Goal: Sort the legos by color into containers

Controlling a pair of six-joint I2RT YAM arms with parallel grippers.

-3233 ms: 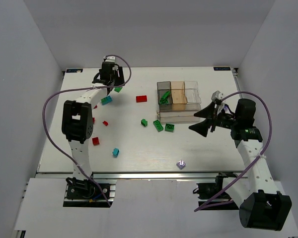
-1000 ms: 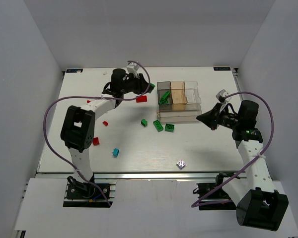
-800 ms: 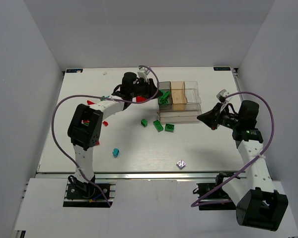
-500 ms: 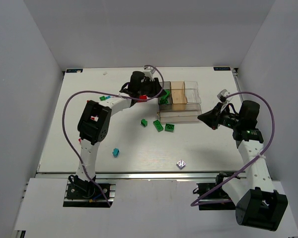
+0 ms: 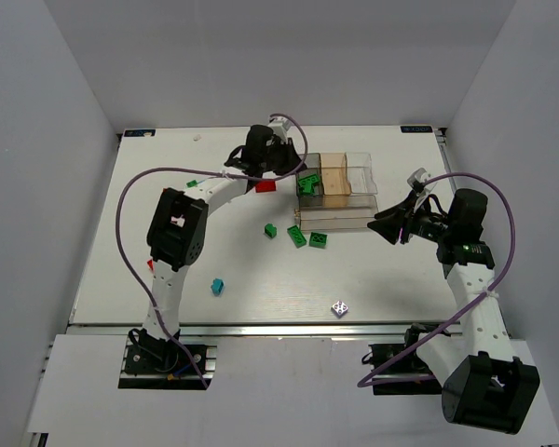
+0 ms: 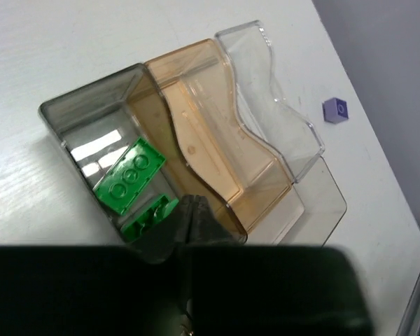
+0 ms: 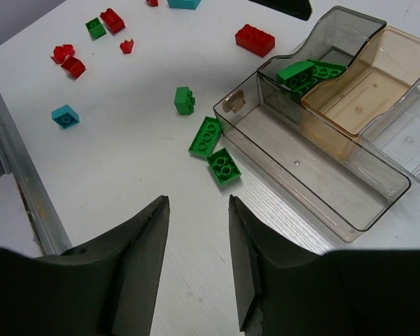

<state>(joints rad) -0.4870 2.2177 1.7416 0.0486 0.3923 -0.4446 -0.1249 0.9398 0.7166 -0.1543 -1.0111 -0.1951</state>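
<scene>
The containers [image 5: 358, 207] stand at the back right of the table as one clear tray. Its smoky compartment [image 6: 77, 119] holds two green legos [image 6: 129, 183]. My left gripper [image 6: 191, 203] hangs shut just over that compartment's near edge with nothing between its fingers; from above the left gripper [image 5: 296, 174] sits at the tray's left end. Beside it are the tan compartment [image 6: 210, 119] and the clear one [image 6: 266, 105]. My right gripper [image 7: 196, 199] is open and empty above bare table, near three loose green legos [image 7: 205, 135]. A red lego [image 7: 255, 40] lies left of the tray.
More legos lie scattered on the left half: red ones [image 7: 68, 59], a cyan one [image 7: 66, 115], a small green one [image 7: 94, 28]. A small purple cube [image 5: 339, 307] sits near the front edge. The long clear compartment [image 7: 315, 168] faces my right gripper.
My left arm swung right from the back left of the table to the smoky compartment, and its gripper has closed empty. My right gripper's jaws have parted; that arm barely moved.
</scene>
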